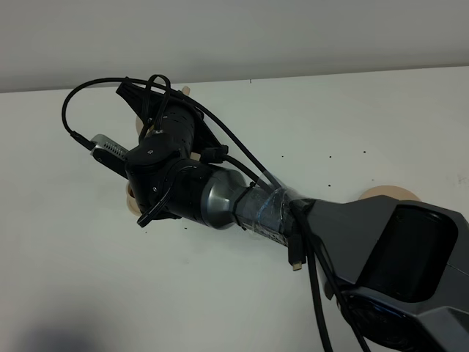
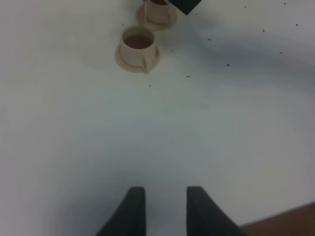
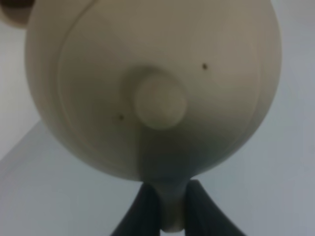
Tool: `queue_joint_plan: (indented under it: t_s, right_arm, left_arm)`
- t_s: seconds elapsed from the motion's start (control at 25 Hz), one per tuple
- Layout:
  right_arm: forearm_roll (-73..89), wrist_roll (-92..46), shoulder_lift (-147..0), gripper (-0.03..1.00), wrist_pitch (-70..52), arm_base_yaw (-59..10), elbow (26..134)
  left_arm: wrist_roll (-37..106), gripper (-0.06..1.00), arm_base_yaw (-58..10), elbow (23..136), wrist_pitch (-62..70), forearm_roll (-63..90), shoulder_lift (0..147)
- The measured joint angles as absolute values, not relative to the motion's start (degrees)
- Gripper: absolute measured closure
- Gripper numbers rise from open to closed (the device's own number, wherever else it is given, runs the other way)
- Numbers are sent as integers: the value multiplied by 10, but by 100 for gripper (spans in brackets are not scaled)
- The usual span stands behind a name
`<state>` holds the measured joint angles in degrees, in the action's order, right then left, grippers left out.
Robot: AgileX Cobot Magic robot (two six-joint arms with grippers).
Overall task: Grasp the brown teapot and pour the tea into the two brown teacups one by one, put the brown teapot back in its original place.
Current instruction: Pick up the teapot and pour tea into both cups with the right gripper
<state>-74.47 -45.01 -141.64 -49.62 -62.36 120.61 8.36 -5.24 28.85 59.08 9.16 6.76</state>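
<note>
Exterior high view: right arm (image 1: pixel 220 198) stretched from 4 o'clock across the white tabletop (image 1: pixel 381 125) toward 10 o'clock, hiding its own fingers and the brown teapot; edge of a tan saucer (image 1: pixel 132 202) visible at 9 o'clock beside the wrist; part of the flat round plate (image 1: pixel 388 193) showing at 3 o'clock, behind the arm's base.

Left wrist view: left gripper (image 2: pixel 165 209) hovering over bare tabletop, fingers (image 2: pixel 133 211) apart, holding nothing; two brown teacups on saucers at 12 o'clock, the nearer teacup (image 2: pixel 139 44) filled with dark tea, the farther teacup (image 2: pixel 158 11) partly cut off, touching or just beside the first.

Right wrist view: right gripper (image 3: pixel 170 206) with fingers (image 3: pixel 145 211) clamped on the loop handle of the brown teapot (image 3: pixel 152 83), held tilted above the tabletop, knobbed lid (image 3: pixel 158 103) facing the camera.
</note>
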Motion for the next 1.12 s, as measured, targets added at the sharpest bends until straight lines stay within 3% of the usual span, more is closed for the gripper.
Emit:
queue_joint_plan:
  t_s: [1.12]
  right_arm:
    - [-740, -449, -1416, 86, -499, -631, 1206]
  left_arm:
    - [84, 72, -52, 289, 591, 92, 68]
